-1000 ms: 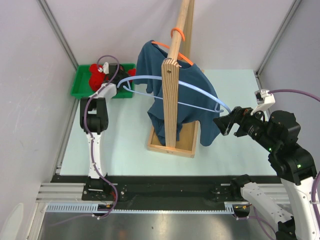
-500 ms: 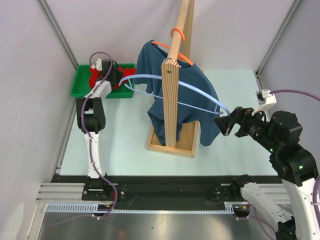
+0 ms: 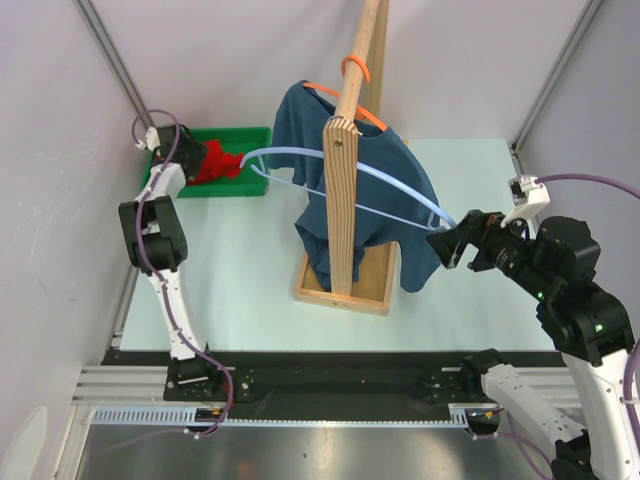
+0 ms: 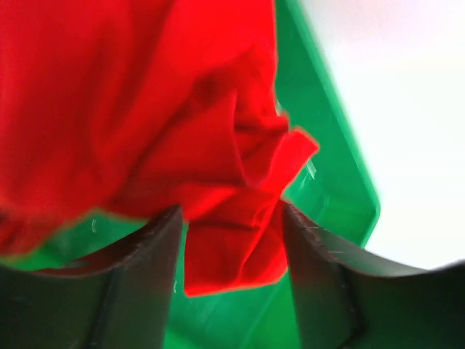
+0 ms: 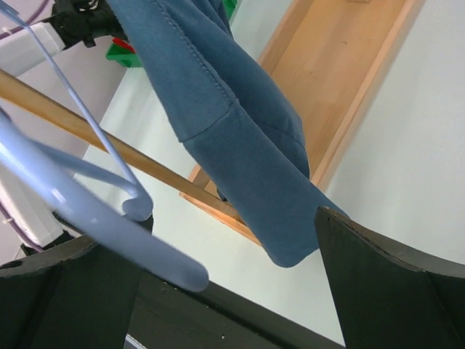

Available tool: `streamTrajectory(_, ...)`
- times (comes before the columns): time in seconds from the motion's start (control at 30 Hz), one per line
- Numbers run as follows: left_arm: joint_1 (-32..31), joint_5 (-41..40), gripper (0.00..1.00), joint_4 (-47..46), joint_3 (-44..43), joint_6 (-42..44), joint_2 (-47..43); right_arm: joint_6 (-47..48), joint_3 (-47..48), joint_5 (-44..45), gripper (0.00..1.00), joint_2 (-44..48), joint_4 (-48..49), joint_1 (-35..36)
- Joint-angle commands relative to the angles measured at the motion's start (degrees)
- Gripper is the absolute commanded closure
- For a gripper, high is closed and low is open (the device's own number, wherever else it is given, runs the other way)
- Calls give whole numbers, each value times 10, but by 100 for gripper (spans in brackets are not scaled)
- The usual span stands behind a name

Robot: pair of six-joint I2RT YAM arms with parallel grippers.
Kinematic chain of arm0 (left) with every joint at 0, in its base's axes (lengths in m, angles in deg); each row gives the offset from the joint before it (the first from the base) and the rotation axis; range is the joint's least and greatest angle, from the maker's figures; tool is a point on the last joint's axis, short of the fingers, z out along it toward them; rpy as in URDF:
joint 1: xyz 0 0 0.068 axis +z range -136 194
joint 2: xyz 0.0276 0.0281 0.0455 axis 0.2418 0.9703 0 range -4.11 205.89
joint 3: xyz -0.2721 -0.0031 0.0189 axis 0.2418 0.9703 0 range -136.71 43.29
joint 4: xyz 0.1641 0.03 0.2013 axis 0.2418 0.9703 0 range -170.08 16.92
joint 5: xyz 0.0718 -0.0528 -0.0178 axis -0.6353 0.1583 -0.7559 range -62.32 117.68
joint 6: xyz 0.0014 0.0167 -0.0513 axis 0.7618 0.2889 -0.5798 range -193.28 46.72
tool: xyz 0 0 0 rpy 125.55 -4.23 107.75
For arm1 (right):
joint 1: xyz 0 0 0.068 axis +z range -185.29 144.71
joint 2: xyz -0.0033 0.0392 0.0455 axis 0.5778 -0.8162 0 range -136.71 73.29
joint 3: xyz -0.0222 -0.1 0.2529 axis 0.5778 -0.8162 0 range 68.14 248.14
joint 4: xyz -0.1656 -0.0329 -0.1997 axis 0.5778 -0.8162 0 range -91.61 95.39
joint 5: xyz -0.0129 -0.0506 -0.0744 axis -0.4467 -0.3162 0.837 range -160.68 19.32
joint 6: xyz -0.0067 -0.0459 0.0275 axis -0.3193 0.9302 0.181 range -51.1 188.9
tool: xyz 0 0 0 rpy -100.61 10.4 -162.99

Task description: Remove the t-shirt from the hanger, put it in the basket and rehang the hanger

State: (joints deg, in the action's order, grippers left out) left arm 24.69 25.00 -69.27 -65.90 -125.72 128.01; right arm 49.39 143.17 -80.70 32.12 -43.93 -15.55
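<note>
Table: pale surface carrying the rack and the bin; both arm bases sit at its near edge.
Wooden rack: upright post rising from a shallow wooden base tray at the middle of the table, with a top rail running away from the arms.
Blue t-shirt: on the orange hanger, draped to both sides of the rail. Its lower edge hangs over the base tray, and one sleeve droops on the right side towards the right arm.
Light-blue hanger: bare, lying across the front of the t-shirt, one end towards the bin and the other by the right arm.
Green bin: at the far left corner of the table, well apart from the rack.
Red cloth: crumpled inside the bin, towards its left half.
Orange hanger: hook looped over the rail, shoulders inside the t-shirt's neck.
Right gripper: fingers spread wide. The thick end of the light-blue hanger crosses in front of one finger, and the t-shirt sleeve hangs beyond the gap.
Left gripper: over the left end of the bin, fingers apart. A fold of the red cloth shows in the gap; I cannot tell whether it touches.
</note>
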Motion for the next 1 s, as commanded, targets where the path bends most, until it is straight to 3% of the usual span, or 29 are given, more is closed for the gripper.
streamTrajectory(0.0,-18,37,31,3,67,2,-114,-4,37,32,2,-17,-18,-1)
streamTrajectory(0.1,-24,77,21,-10,150,-9,-192,3,49,63,2,-22,-38,-1)
streamTrajectory(0.27,-51,133,21,-75,369,-28,-339,6,72,132,1,-37,-61,-2)
streamTrajectory(0.43,-137,182,22,-106,545,-48,-489,26,112,140,2,-74,-30,-3)
streamTrajectory(0.57,-239,170,22,-70,593,-3,-582,40,179,136,3,-127,-21,-4)
streamTrajectory(0.67,-266,156,22,-44,642,5,-661,26,209,106,4,-133,-10,-4)
streamTrajectory(0.97,-270,151,22,39,725,42,-817,20,193,-89,4,-52,-51,-4)
